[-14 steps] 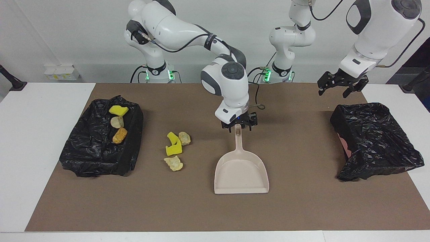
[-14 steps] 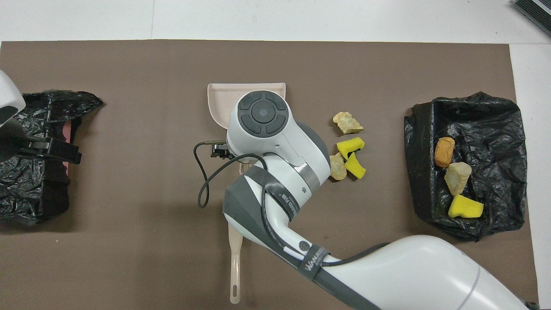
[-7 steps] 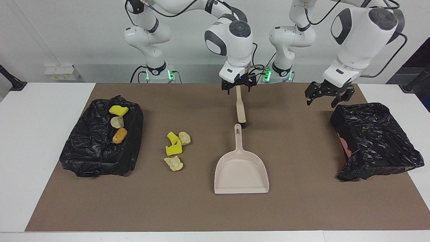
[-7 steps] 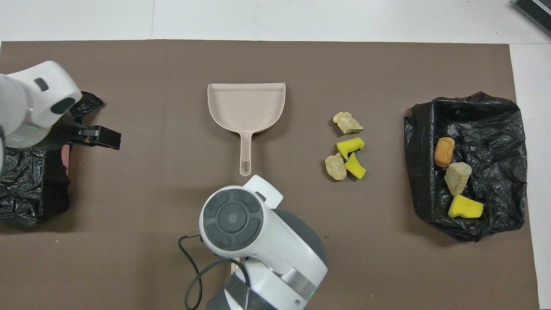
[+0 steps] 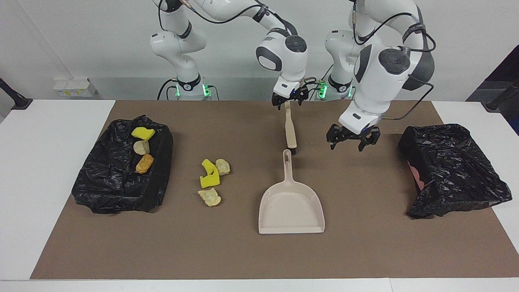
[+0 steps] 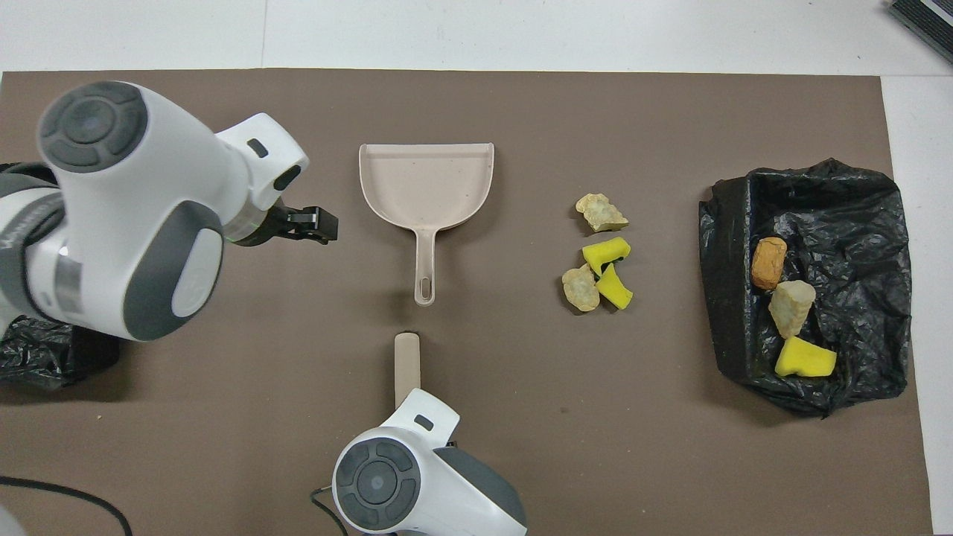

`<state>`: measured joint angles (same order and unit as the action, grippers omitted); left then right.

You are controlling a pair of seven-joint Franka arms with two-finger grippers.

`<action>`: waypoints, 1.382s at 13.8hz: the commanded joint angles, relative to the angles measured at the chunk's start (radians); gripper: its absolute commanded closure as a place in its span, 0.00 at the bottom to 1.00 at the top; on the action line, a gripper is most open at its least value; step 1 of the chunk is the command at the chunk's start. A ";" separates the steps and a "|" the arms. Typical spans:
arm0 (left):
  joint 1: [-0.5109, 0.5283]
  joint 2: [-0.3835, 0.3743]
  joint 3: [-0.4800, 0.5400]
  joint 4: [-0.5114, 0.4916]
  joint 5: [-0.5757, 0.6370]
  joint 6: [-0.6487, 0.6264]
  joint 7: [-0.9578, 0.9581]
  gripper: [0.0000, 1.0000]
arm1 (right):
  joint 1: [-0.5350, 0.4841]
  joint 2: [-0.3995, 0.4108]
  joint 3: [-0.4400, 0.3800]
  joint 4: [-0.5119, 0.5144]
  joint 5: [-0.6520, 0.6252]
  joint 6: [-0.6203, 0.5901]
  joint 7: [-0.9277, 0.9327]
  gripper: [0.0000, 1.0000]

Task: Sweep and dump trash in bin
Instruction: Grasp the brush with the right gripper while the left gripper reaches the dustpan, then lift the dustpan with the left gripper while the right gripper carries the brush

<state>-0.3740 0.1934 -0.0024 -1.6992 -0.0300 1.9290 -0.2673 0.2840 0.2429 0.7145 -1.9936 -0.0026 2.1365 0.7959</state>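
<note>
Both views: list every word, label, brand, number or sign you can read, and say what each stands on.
No text can be read in either view.
Dustpan, brush, black bin bags: no print shows.
Small marks on the right arm's wrist and the left arm's wrist: too small to read.
White box by the wall: marks on it too small to read.
</note>
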 commanded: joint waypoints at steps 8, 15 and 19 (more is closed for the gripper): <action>-0.173 0.172 0.015 0.007 0.004 0.231 -0.220 0.00 | 0.006 0.018 0.013 -0.086 0.009 0.082 0.011 0.09; -0.210 0.219 0.015 0.004 0.004 0.237 -0.253 0.00 | 0.006 0.026 0.011 -0.074 0.006 0.069 0.009 1.00; -0.209 0.221 0.013 -0.002 -0.007 0.231 -0.253 1.00 | -0.012 0.021 0.010 -0.021 -0.031 -0.064 -0.006 1.00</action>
<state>-0.5704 0.4128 -0.0024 -1.6978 -0.0313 2.1578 -0.5099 0.2933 0.2661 0.7179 -2.0551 -0.0112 2.1488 0.7953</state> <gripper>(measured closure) 0.379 0.731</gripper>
